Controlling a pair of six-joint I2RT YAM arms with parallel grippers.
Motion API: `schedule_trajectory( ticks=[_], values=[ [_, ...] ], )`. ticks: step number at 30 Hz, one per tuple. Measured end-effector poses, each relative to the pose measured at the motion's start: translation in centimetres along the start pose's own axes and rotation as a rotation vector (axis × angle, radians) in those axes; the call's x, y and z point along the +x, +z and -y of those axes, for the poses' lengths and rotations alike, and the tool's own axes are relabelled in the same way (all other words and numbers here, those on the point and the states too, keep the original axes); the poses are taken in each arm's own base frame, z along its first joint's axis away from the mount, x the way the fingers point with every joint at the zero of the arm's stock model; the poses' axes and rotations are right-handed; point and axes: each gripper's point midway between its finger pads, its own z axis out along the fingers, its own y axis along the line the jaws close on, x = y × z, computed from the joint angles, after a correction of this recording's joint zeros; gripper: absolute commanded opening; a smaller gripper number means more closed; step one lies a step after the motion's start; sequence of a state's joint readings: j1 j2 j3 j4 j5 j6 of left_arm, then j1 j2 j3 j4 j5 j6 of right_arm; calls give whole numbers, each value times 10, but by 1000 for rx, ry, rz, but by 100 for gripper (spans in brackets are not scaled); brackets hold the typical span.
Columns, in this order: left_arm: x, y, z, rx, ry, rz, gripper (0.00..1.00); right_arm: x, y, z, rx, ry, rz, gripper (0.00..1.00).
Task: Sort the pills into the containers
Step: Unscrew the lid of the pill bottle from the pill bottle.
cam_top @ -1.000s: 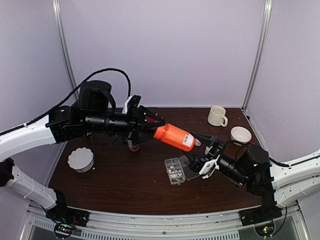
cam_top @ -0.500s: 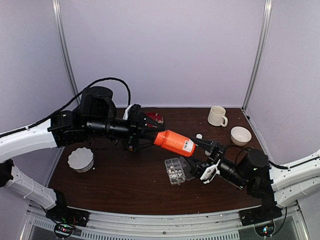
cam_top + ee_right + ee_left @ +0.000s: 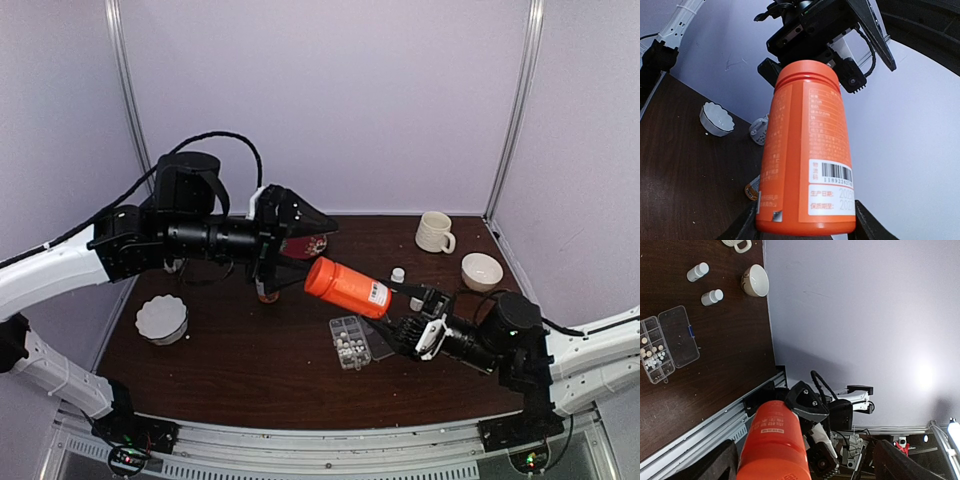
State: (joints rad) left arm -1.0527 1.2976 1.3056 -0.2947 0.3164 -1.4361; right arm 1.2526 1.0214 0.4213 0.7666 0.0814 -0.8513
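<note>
While the orange bottle (image 3: 345, 286) hangs tilted in the air over the middle of the table (image 3: 250, 370), the right gripper (image 3: 805, 225) grips it near its lower end, with one finger on each side of the labelled body in the right wrist view. The bottle's cap end points up and back toward the left gripper (image 3: 807, 462). That gripper's jaws are spread wide, and in its own wrist view they stand on either side of the bottle. From above, the bottle's base is partly hidden by the right gripper. The clear organizer box (image 3: 348, 340) lies flat on the table below and just in front of the bottle, with its hinged lid (image 3: 678, 337) folded open beside it on the side toward the right arm. The pills (image 3: 652, 355) show as a pale cluster spread over several cells in the middle of the box, while the remaining cells look dark. Two small white bottles (image 3: 697, 272) stand upright behind the box, near a cream bowl (image 3: 481, 270) and a mug (image 3: 433, 231) at the far right corner. A white scalloped dish (image 3: 161, 318) sits on the left side of the table, well apart from the box.
</note>
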Motion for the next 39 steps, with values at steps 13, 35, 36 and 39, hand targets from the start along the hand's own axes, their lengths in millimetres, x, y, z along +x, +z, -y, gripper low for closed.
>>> schedule_trajectory(
  ticks=[13, 35, 36, 39],
  values=[
    [-32, -39, 3, -106, 426, 126, 98, 3, -8, 3, -83, 278, 23, 0],
    [56, -42, -36, 266, 2359, -147, 98, -38, -13, -18, -470, 735, -3, 0],
    [57, -41, -35, 272, 2381, -144, 98, -38, -13, -19, -481, 743, -9, 0],
    [59, -41, -31, 291, 2434, -125, 97, -37, -11, -25, -509, 756, -25, 0]
  ],
)
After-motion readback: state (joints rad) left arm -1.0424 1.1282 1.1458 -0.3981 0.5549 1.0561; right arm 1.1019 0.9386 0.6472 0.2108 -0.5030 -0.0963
